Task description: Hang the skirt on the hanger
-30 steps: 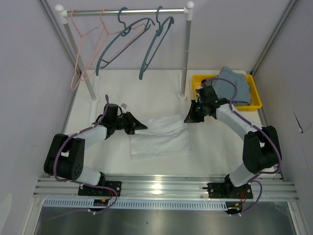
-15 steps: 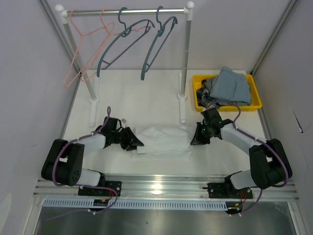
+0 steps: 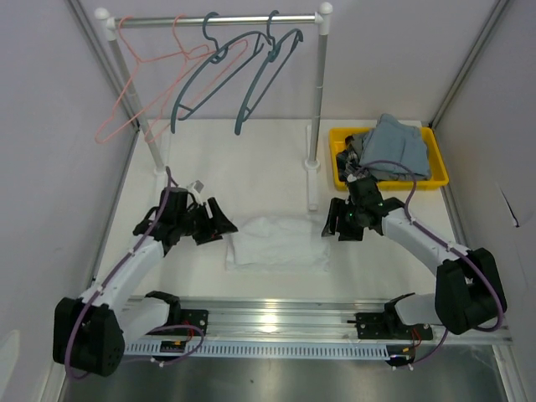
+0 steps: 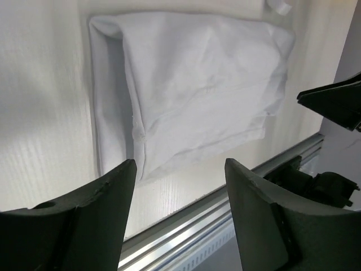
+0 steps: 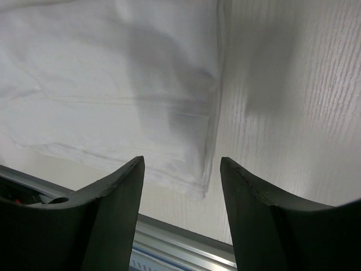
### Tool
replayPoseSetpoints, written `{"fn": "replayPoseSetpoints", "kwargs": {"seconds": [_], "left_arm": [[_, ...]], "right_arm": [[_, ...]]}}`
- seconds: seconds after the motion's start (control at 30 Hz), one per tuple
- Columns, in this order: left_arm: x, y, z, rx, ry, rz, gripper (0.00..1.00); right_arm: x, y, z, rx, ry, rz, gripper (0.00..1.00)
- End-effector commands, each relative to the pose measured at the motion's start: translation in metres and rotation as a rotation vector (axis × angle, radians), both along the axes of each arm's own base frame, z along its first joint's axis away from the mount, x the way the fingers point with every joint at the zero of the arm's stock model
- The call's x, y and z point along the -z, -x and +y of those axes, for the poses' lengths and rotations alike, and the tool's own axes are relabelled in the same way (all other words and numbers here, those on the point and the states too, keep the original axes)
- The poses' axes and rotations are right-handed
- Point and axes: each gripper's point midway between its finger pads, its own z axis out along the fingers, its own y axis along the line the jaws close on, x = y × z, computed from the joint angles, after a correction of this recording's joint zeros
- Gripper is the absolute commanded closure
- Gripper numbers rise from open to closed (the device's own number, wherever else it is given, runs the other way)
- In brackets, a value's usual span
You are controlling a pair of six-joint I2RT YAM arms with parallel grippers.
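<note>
The white skirt [image 3: 276, 244] lies folded flat on the table, between my two grippers. My left gripper [image 3: 223, 225] sits just off its left edge, open, with nothing between its fingers. My right gripper [image 3: 332, 226] is just off its right edge, also open and empty. In the left wrist view the skirt [image 4: 192, 84] fills the area ahead of the open gripper [image 4: 180, 165]. The right wrist view shows the skirt's corner [image 5: 113, 73] ahead of the open gripper [image 5: 181, 164]. Teal hangers [image 3: 209, 75] and pink hangers [image 3: 134, 109] hang on the rail at the back.
The rack's posts [image 3: 313, 159] stand behind the skirt on the table. A yellow bin [image 3: 433, 159] of grey clothes is at the back right. A metal rail [image 3: 276, 314] runs along the near table edge.
Both grippers have opened and let go of the skirt, which now lies flat. The left arm pulled back to the left. The hangers have swung on the rail.
</note>
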Motion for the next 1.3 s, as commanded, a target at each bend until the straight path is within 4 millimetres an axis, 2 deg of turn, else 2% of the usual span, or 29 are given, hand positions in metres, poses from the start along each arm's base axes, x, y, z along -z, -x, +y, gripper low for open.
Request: {"fn": "replayPoseSetpoints", "kwargs": {"seconds": [0.0, 0.03, 0.07, 0.1, 0.17, 0.23, 0.27, 0.3, 0.33, 0.37, 0.43, 0.47, 0.53, 0.63, 0.67, 0.7, 0.77, 0.8, 0.87, 0.9, 0.93, 1.0, 1.03, 1.17, 1.2, 1.23, 1.27], "left_arm": [[-0.023, 0.0, 0.021, 0.005, -0.123, -0.111, 0.3], [-0.043, -0.001, 0.023, 0.009, -0.132, -0.167, 0.31], [-0.049, 0.001, 0.026, 0.005, -0.144, -0.188, 0.31], [-0.071, -0.005, 0.029, -0.008, -0.153, -0.254, 0.31], [-0.093, 0.0, 0.035, -0.012, -0.177, -0.316, 0.32], [-0.135, -0.001, 0.04, -0.029, -0.19, -0.426, 0.32], [-0.145, -0.001, 0.04, -0.027, -0.193, -0.452, 0.32], [-0.17, -0.001, 0.04, -0.028, -0.181, -0.515, 0.32], [-0.185, 0.001, 0.036, -0.002, -0.162, -0.562, 0.32], [-0.224, 0.005, 0.033, 0.006, -0.13, -0.673, 0.32], [-0.261, 0.009, 0.027, 0.031, -0.082, -0.8, 0.32], [-0.291, 0.015, 0.027, 0.025, -0.064, -0.886, 0.32], [-0.319, 0.013, 0.029, 0.004, -0.06, -0.977, 0.31], [-0.374, 0.003, 0.046, -0.11, -0.102, -1.104, 0.32], [-0.381, -0.007, 0.059, -0.19, -0.148, -1.11, 0.33], [-0.401, -0.013, 0.067, -0.244, -0.167, -1.15, 0.33], [-0.411, -0.028, 0.084, -0.349, -0.225, -1.162, 0.33], [-0.426, -0.037, 0.092, -0.398, -0.249, -1.179, 0.33], [-0.43, -0.051, 0.099, -0.442, -0.287, -1.175, 0.33], [-0.443, -0.052, 0.101, -0.456, -0.299, -1.208, 0.33], [-0.437, -0.068, 0.102, -0.467, -0.326, -1.179, 0.33], [-0.444, -0.079, 0.114, -0.517, -0.391, -1.185, 0.33], [-0.438, -0.095, 0.115, -0.521, -0.422, -1.161, 0.33], [-0.449, -0.12, 0.124, -0.548, -0.483, -1.164, 0.33], [-0.461, -0.12, 0.124, -0.548, -0.472, -1.189, 0.34], [-0.461, -0.127, 0.126, -0.543, -0.479, -1.185, 0.34], [-0.449, -0.144, 0.125, -0.52, -0.5, -1.147, 0.34]], "right_arm": [[-0.04, -0.015, 0.0, -0.006, 0.003, -0.111, 0.37], [-0.045, -0.015, -0.002, -0.005, 0.008, -0.12, 0.37], [-0.05, -0.017, -0.003, -0.003, 0.006, -0.133, 0.37], [-0.061, -0.021, -0.002, 0.001, -0.005, -0.161, 0.37], [-0.072, -0.022, -0.001, -0.006, -0.014, -0.183, 0.37], [-0.083, -0.026, 0.001, -0.011, -0.03, -0.211, 0.37], [-0.086, -0.027, 0.002, -0.01, -0.036, -0.217, 0.37], [-0.09, -0.028, 0.003, -0.012, -0.044, -0.226, 0.37], [-0.097, -0.03, 0.005, -0.015, -0.053, -0.238, 0.37], [-0.099, -0.03, 0.008, -0.022, -0.064, -0.241, 0.37], [-0.106, -0.032, 0.009, -0.025, -0.077, -0.257, 0.37], [-0.109, -0.034, 0.011, -0.031, -0.082, -0.266, 0.37], [-0.113, -0.036, 0.014, -0.039, -0.092, -0.276, 0.38], [-0.117, -0.04, 0.019, -0.052, -0.109, -0.283, 0.4], [-0.118, -0.041, 0.02, -0.057, -0.113, -0.287, 0.4], [-0.119, -0.041, 0.021, -0.06, -0.117, -0.289, 0.41], [-0.119, -0.042, 0.023, -0.065, -0.122, -0.291, 0.41], [-0.121, -0.042, 0.023, -0.072, -0.123, -0.295, 0.41], [-0.12, -0.042, 0.023, -0.072, -0.119, -0.294, 0.42], [-0.121, -0.043, 0.022, -0.074, -0.118, -0.298, 0.42], [-0.122, -0.042, 0.023, -0.076, -0.121, -0.298, 0.42], [-0.124, -0.044, 0.025, -0.081, -0.132, -0.302, 0.43], [-0.125, -0.043, 0.027, -0.085, -0.137, -0.304, 0.43], [-0.123, -0.046, 0.028, -0.093, -0.137, -0.301, 0.43], [-0.124, -0.045, 0.029, -0.096, -0.139, -0.302, 0.43], [-0.123, -0.046, 0.029, -0.098, -0.138, -0.301, 0.44], [-0.123, -0.047, 0.03, -0.099, -0.14, -0.301, 0.44]]}}
